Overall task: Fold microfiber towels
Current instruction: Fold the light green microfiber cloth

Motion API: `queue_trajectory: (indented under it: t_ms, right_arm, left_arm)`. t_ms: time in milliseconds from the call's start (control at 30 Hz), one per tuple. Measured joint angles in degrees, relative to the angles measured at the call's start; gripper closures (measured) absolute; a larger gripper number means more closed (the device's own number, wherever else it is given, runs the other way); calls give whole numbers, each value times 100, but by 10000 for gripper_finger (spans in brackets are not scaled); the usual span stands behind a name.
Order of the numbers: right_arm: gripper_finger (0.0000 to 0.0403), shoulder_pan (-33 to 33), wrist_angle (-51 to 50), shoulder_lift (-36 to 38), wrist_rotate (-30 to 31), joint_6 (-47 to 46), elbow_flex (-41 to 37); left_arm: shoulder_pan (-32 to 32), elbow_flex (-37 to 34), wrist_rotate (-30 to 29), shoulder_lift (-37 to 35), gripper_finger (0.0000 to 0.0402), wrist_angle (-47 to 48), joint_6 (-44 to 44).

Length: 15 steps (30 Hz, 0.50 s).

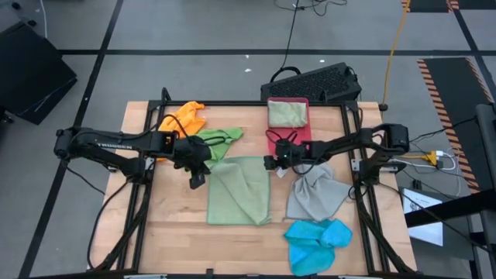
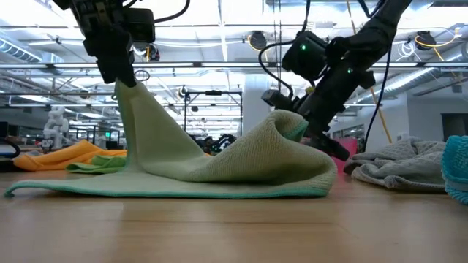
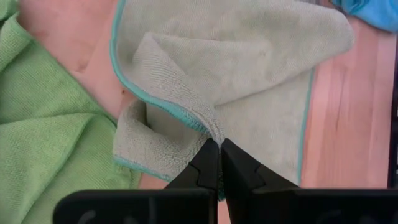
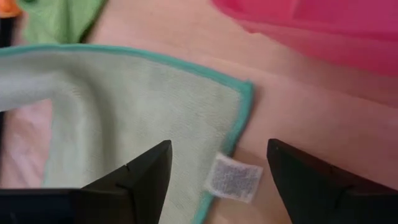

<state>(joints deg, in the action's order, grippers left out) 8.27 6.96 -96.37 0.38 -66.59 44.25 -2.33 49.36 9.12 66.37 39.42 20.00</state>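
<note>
A: How far along is the folding?

B: Early, I'd say. One pale sage towel (image 1: 287, 113) lies folded on the pink-red tray (image 1: 301, 132) at the desk's far edge. A second sage towel (image 1: 240, 190) is in the middle of the desk, mid-fold.

A: Who has it?

B: The left gripper (image 3: 219, 146) is clamped on one corner, lifting it off the desk. The right gripper (image 4: 217, 163) hovers over the far corner near the tray with its fingers spread wide, holding nothing; the towel's label (image 4: 233, 177) lies between them.

A: And what's left?

B: The orange towel (image 1: 186, 118) and bright green towel (image 1: 221, 139) sit crumpled toward the far left corner, the grey towel (image 1: 316, 195) right of the middle, and the blue towel (image 1: 316, 242) at the near edge. All four look unfolded.
</note>
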Motion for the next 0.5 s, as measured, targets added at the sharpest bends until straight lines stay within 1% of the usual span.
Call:
queue_trajectory:
  t_ms: [200,333,433,500]
  right_arm:
    - [149,0,68,-25,408,243,0]
    - [150,24,221,-53,482,268,0]
    - [155,31,351,-197,547,260,2]
    - [162,31,588,-355,487,237,7]
  left_arm:
    - [0,0,44,0,392,22,4]
    - [0,0,46,2,392,31,-15]
    - [0,0,45,2,392,32,-16]
    - [0,0,46,2,392,32,-21]
